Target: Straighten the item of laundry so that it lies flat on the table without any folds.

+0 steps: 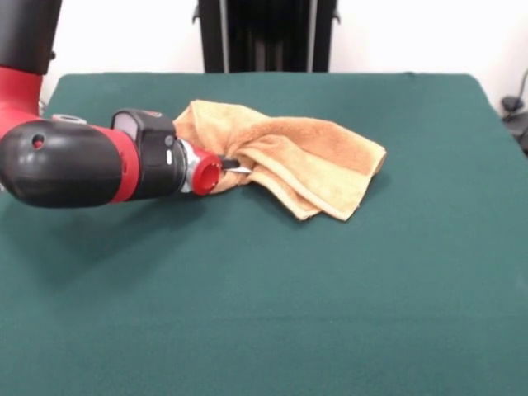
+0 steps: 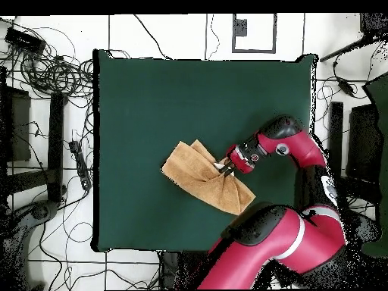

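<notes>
The orange-tan towel (image 1: 309,161) lies crumpled and folded over itself on the green table (image 1: 330,313), about midway across in the far half. Layers overlap and a paler band shows along its right part. My gripper (image 1: 240,168) comes in low from the left and its tips are pinched on the towel's left folded edge. In the overhead view the towel (image 2: 198,179) is a folded diamond shape near the table's (image 2: 189,91) lower middle. There the gripper (image 2: 224,167) is at its right edge. The white tag is hidden.
My red and black arm (image 1: 74,161) lies low across the table's left side. A black stand (image 1: 264,33) rises behind the far edge. In the overhead view, cables and black equipment (image 2: 45,68) lie on the floor around the table.
</notes>
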{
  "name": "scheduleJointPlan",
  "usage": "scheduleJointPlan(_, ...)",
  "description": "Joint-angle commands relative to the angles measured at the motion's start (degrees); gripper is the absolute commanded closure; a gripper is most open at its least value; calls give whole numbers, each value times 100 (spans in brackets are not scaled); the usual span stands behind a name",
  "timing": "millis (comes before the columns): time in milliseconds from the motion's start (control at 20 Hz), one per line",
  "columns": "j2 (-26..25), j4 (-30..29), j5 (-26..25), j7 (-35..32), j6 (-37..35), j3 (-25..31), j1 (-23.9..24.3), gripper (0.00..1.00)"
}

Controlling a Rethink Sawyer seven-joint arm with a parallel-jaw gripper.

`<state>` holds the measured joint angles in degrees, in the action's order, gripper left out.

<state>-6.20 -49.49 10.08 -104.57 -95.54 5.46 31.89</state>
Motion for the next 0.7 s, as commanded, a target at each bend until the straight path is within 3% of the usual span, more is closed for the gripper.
scheduleJointPlan(50, -340, 769, -460, -425, 2393, 29, -97, 100)
scheduleJointPlan(200, -235, 470, -165, -957, 1780, -16, -106, 100)
scheduleJointPlan(300, -264, 614, -337, -745, 2010, -38, -121, 100)
scheduleJointPlan(500, -283, 895, -879, -88, 3342, -48, -117, 100)
scheduleJointPlan(700, -101, 636, -1300, 436, 4871, 126, -16, 100)
